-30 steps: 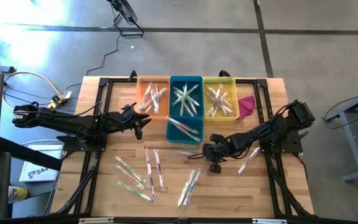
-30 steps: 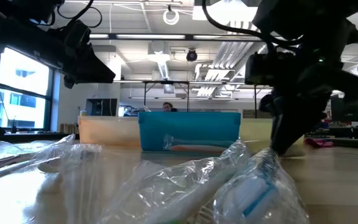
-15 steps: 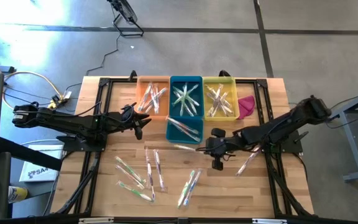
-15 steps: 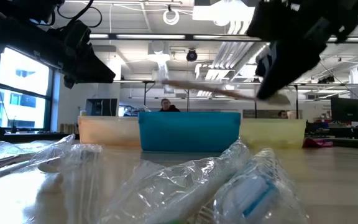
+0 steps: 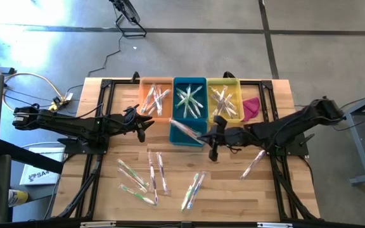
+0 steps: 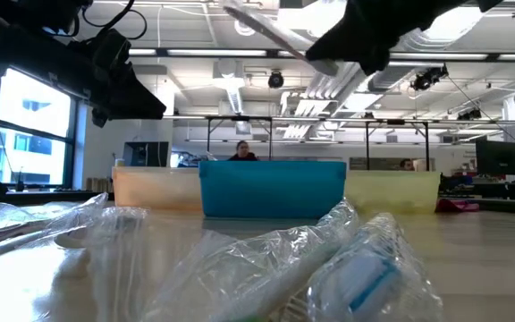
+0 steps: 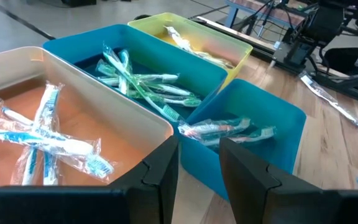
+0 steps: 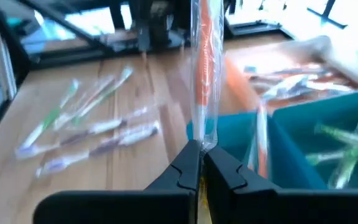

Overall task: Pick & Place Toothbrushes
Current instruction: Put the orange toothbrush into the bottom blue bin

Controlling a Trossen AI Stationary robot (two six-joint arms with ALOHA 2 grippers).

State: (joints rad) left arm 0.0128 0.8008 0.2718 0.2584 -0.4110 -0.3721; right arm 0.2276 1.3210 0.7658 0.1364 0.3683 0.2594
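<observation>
Gripping a wrapped orange-handled toothbrush (image 8: 205, 68), the right gripper (image 5: 211, 135) hangs right of frame centre in the high view, clenched on the wrapper's end at the right edge of the small blue bin (image 5: 187, 133). The toothbrush reaches left over that bin. The left gripper (image 5: 142, 124) waits left of centre beside the orange bin (image 5: 156, 101), fingers (image 7: 160, 171) parted and holding nothing. Wrapped toothbrushes fill the orange bin, the tall blue bin (image 5: 189, 99) and the yellow bin (image 5: 224, 99) along the upper middle; loose toothbrushes (image 5: 149, 176) lie scattered on the table (image 5: 233, 196) in the lower middle, and one more (image 5: 253, 163) at lower right
</observation>
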